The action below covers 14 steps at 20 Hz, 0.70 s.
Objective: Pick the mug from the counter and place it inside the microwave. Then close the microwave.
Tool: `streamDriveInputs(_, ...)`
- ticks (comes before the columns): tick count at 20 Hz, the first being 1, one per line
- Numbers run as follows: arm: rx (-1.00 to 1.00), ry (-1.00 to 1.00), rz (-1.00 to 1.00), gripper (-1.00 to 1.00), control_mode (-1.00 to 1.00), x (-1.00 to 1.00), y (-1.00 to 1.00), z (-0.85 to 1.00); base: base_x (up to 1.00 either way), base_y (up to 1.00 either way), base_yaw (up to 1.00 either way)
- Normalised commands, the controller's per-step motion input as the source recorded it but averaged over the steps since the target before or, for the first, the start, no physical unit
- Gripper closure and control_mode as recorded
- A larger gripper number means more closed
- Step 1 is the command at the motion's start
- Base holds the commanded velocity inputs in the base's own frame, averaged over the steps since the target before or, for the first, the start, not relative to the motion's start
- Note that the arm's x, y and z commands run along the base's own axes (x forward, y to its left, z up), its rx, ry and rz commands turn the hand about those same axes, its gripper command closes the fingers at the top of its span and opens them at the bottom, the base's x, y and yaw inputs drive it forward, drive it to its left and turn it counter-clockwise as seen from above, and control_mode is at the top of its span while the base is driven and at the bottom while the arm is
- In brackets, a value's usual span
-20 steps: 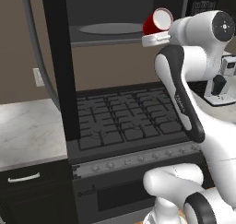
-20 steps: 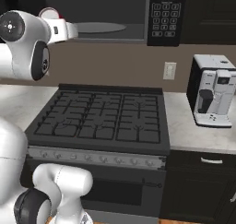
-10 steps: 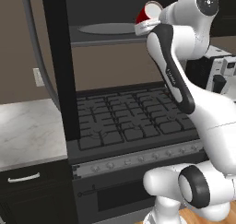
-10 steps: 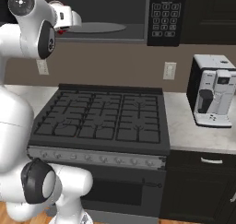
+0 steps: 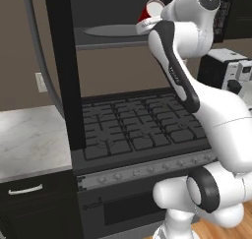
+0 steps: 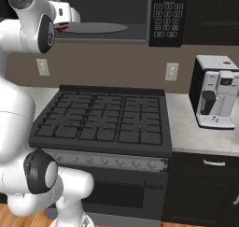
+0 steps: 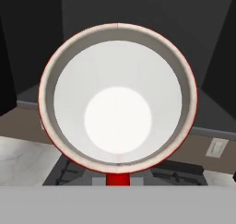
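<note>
Jaws clamped on the mug [image 5: 150,13] at the microwave [image 6: 169,16] mouth; tipped like that, it could clip the turntable [image 5: 110,31] edge or topple on release

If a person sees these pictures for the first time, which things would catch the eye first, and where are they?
First comes the big white robot arm, reaching up over the black stove. At its end the tool is shut on a red mug with a white inside, held tilted at the open microwave, near the grey round plate. To the right, a white-and-black coffee machine stands on the marbled counter.
</note>
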Motion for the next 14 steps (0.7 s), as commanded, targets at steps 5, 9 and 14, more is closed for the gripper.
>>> streamDriveInputs(5,0.00,0.00,0.00,1.00,-1.00,0.23,0.00,-0.05,0.00,0.00,0.00)
streamDriveInputs(9,0.00,0.03,0.00,1.00,-1.00,0.39,0.00,-0.16,0.00,0.00,0.00)
streamDriveInputs(14,0.00,0.06,0.00,1.00,-1.00,0.31,0.00,-0.01,0.00,0.00,0.00)
